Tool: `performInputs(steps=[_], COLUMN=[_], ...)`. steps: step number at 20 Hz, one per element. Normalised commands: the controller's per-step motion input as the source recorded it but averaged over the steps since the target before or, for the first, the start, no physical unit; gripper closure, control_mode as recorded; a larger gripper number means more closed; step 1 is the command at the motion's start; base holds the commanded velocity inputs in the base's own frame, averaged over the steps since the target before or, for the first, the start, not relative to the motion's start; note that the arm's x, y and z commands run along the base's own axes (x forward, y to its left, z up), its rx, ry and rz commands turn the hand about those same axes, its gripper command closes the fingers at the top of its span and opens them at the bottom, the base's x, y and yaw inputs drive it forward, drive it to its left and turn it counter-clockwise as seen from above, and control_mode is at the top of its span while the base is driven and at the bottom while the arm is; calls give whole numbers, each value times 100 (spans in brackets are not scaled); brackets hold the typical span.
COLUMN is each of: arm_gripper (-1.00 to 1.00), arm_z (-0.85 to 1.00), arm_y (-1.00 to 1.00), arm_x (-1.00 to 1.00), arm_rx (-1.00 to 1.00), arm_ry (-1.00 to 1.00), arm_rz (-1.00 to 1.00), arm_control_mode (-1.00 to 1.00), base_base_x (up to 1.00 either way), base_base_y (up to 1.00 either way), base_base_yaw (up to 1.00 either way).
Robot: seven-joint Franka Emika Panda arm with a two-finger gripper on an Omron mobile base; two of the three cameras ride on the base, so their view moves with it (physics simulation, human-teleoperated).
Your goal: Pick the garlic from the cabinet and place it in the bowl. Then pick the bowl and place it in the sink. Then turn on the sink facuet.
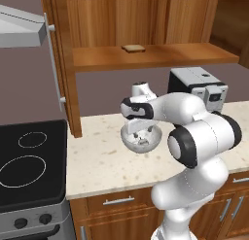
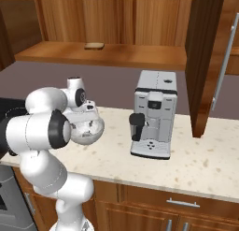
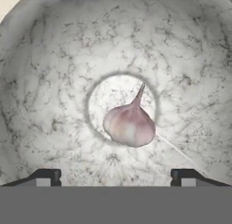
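Hand view looks straight down: our gripper (image 3: pixel 116 175), fingers spread wide and holding nothing, hangs above the garlic (image 3: pixel 130 123), which lies in the bowl (image 3: pixel 54 60) bottom, tip pointing away.

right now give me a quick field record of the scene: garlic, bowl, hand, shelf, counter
garlic: garlic lies free at the bottom of the bowl, tip up in the hand view
bowl: bowl stands on the counter
hand: hand open, poised over the bowl, holding nothing
shelf: bread slice on the cabinet shelf
counter: coffee machine beside the bowl
stove: stove at the counter's end
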Motion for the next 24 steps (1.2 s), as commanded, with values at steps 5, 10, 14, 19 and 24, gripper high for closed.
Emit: performInputs(steps=[5,10,14,19,24], arm_gripper=[-100,-100,-100,-100,-100], arm_z=[0,0,-1,-50,-38], arm_y=[17,58,45,7,-1], arm_x=[-9,-27,-35,8,19], arm_rx=[0,0,-3,-8,-8], arm_ry=[0,0,0,1,0], arm_rz=[1,7,3,0,0], arm_control_mode=[-100,-100,-100,-100,-100], base_base_x=[0,0,0,0,0], base_base_y=[0,0,0,0,0], base_base_yaw=[0,0,0,0,0])
